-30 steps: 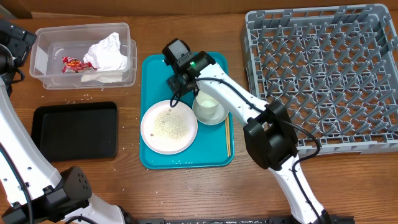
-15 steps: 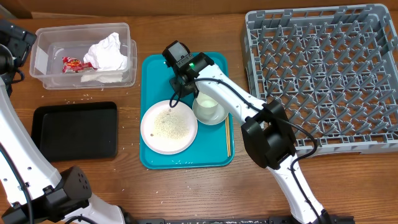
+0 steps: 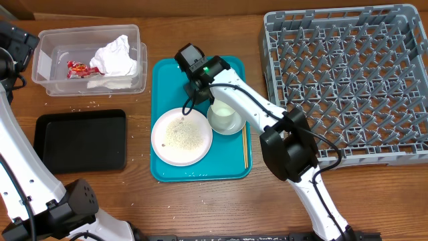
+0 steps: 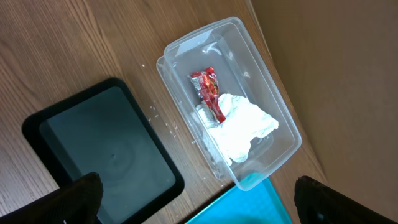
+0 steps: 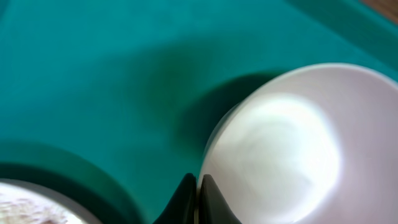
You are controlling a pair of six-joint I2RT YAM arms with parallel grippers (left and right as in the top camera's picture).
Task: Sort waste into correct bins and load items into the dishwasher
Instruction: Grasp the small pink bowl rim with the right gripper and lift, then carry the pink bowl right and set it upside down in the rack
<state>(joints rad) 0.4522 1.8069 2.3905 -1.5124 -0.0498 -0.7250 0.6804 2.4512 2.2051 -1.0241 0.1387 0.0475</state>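
Right gripper [image 5: 196, 194] is pinched nearly closed at the bowl's [image 5: 273, 149] 10 o'clock rim, on the teal tray [image 5: 93, 74]; left gripper [image 4: 196, 186] is wide, holding nothing

Wooden table [image 3: 200, 204]: clear tub [image 3: 57, 57], black tray [image 3: 80, 140], teal tray [image 3: 167, 84], grey rack [image 3: 348, 73].
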